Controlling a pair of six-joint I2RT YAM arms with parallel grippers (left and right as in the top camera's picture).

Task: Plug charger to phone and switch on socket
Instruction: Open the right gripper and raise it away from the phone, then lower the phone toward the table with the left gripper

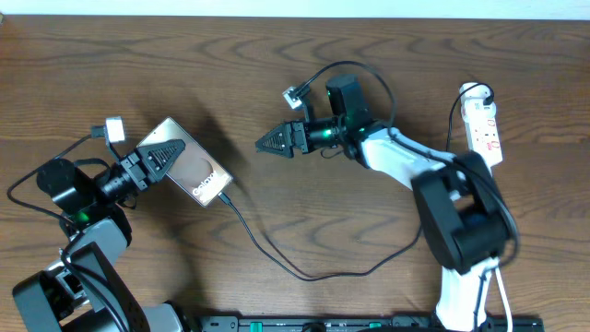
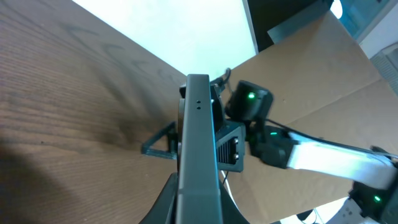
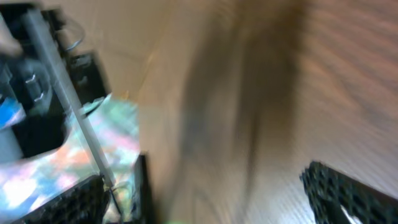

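My left gripper (image 1: 155, 161) is shut on the phone (image 1: 195, 175), a light silvery slab with white lettering, and holds it by its upper left end. In the left wrist view the phone's grey edge (image 2: 199, 124) stands upright between the jaws (image 2: 198, 208). The charger, a thin black cable (image 1: 304, 275), runs from the phone's lower right end (image 1: 225, 196) in a loop across the table and under the right arm to the white socket strip. My right gripper (image 1: 275, 141) is open and empty to the right of the phone, apart from it and pointing at it. Its view is blurred. The white socket strip (image 1: 483, 122) lies at the far right.
The right arm (image 1: 406, 161) stretches from its base (image 1: 461, 221) across the table's middle. Black robot cables loop above it (image 1: 355, 74). A small white camera is mounted on the right gripper. A black rail (image 1: 350, 323) runs along the front edge.
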